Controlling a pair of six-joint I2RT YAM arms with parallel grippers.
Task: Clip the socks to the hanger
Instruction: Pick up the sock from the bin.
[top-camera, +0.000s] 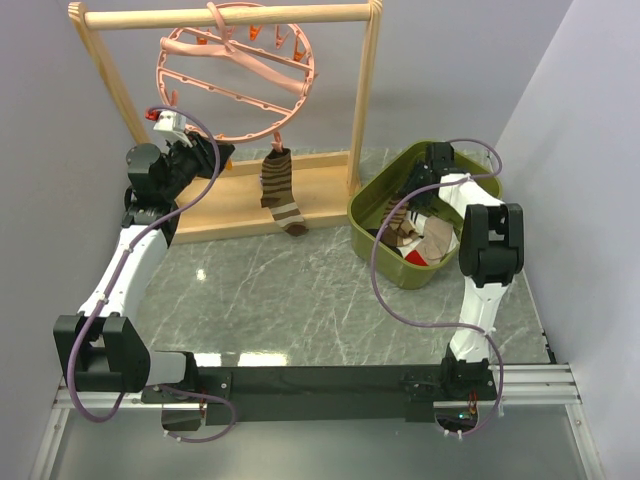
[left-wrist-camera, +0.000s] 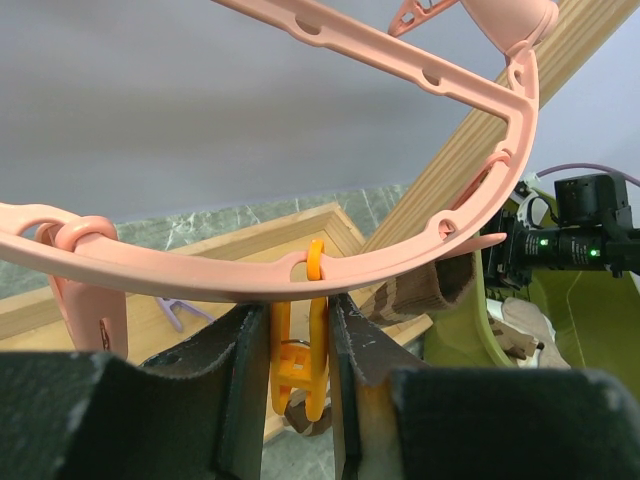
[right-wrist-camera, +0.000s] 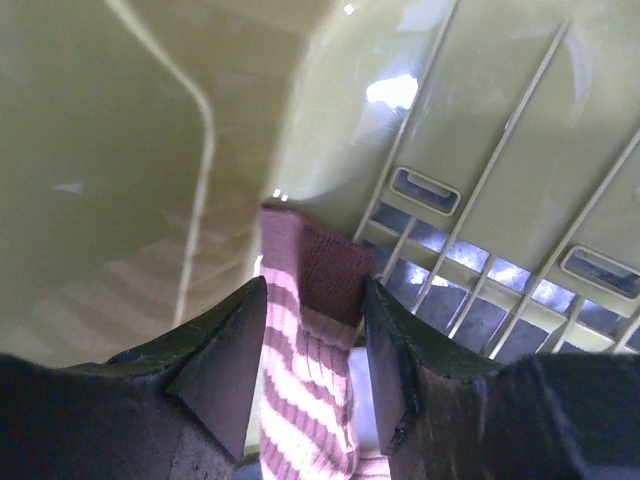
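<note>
brown striped sock (top-camera: 280, 190) clipped on pink ring hanger (left-wrist-camera: 150, 272), long axis vert, toe down, L gripper (left-wrist-camera: 298, 350) clenched on orange clip (left-wrist-camera: 300, 375), R gripper (right-wrist-camera: 315, 340) grasping 2nd sock (right-wrist-camera: 305, 410), cuff up, in green bin (right-wrist-camera: 100, 150)

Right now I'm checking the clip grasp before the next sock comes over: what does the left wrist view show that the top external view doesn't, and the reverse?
Only left wrist: the left end effector closed on an orange clip that hangs from the hanger rim.
Only top external: the hanger's hook over the wooden rack top bar, and another striped sock in the green bin.
Both: the hanger, rack, bin, and one striped sock hanging from the hanger.
</note>
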